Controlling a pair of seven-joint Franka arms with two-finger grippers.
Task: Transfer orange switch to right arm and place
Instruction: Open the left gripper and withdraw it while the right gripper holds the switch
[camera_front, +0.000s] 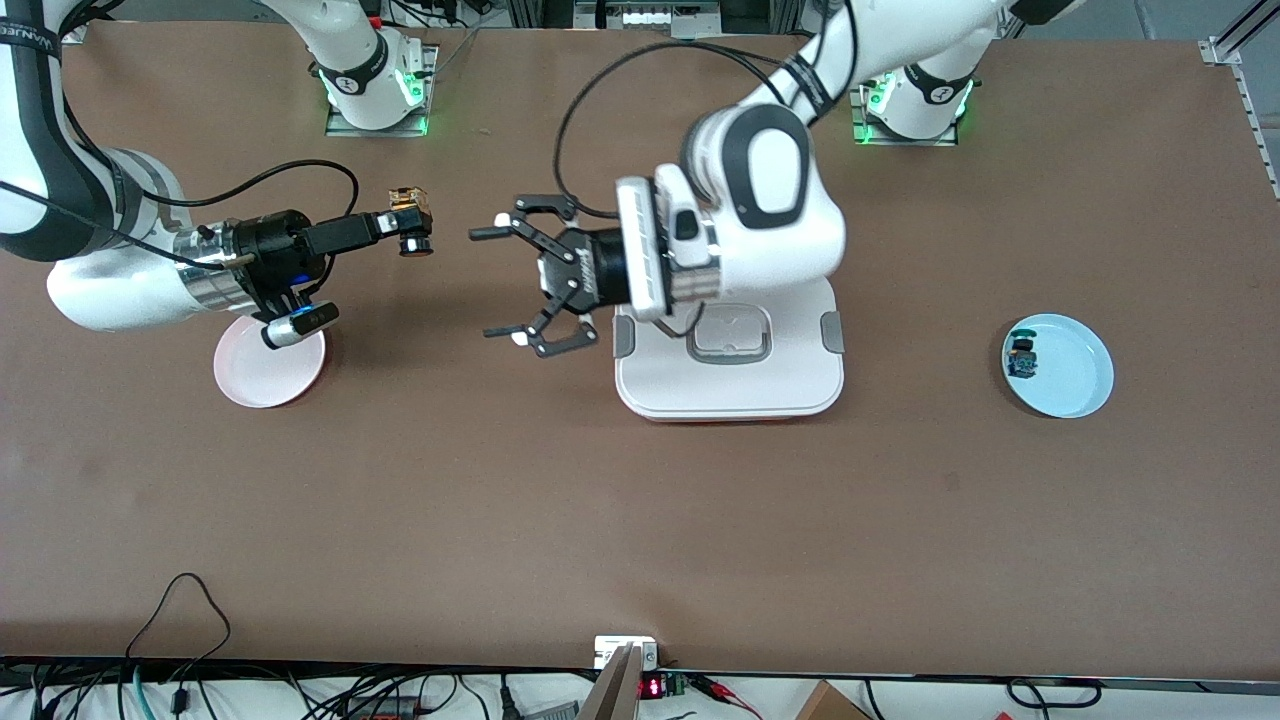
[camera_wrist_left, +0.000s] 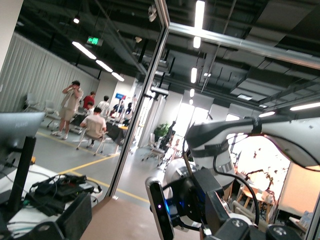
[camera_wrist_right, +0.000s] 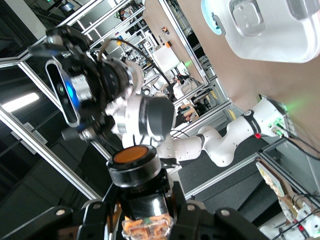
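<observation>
Now two arms, two plates: right gripper clamps the switch, orange cap, black body; left gripper spread wide, empty

The left wrist view looks out level across a hall with ceiling strip lights and people standing about. Close in, the right arm faces the camera, its wrist camera lit blue.

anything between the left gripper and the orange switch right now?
Nothing. In the front view the open left gripper faces the orange switch, shut in the right gripper; only bare table shows under the gap.
</observation>
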